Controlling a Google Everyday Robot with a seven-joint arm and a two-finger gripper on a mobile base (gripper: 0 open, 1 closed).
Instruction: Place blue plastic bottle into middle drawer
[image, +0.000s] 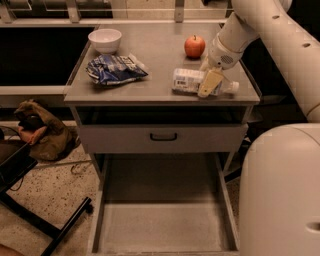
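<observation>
The blue plastic bottle (186, 80) lies on its side on the cabinet top (160, 55), near the front right edge, white cap pointing right. My gripper (205, 80) comes down from the right and is open, straddling the bottle's middle: one pale yellow finger (210, 82) is in front of it, the other is behind it. The bottle rests on the top. The middle drawer (165, 227), a wide shallow grey tray, is pulled out low in front of the cabinet and holds nothing.
A blue-and-white snack bag (115, 69), a white bowl (105, 40) and a red apple (194, 46) sit on the top. A closed drawer front with a black handle (163, 136) is above the tray. My white robot body (280, 195) fills the lower right.
</observation>
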